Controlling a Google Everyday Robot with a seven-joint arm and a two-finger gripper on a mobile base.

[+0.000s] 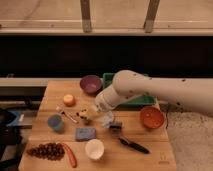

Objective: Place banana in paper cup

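The banana (85, 115) can't be made out on the wooden table (150, 150). My gripper (92, 113) is well above the table, at the end of the white arm (150, 90) that reaches in from the right. The paper cup (94, 148) stands upright near the table's front edge, below the gripper, with its pale inside showing.
Around the gripper are a purple bowl (90, 83), a green tray (112, 79), an orange bowl (151, 117), a round yellow-orange fruit (69, 100), a light blue cup (55, 122), a blue sponge (85, 133), a small dark metal cup (115, 126), a black-handled tool (132, 145), a red-orange vegetable (70, 155) and grapes (46, 150).
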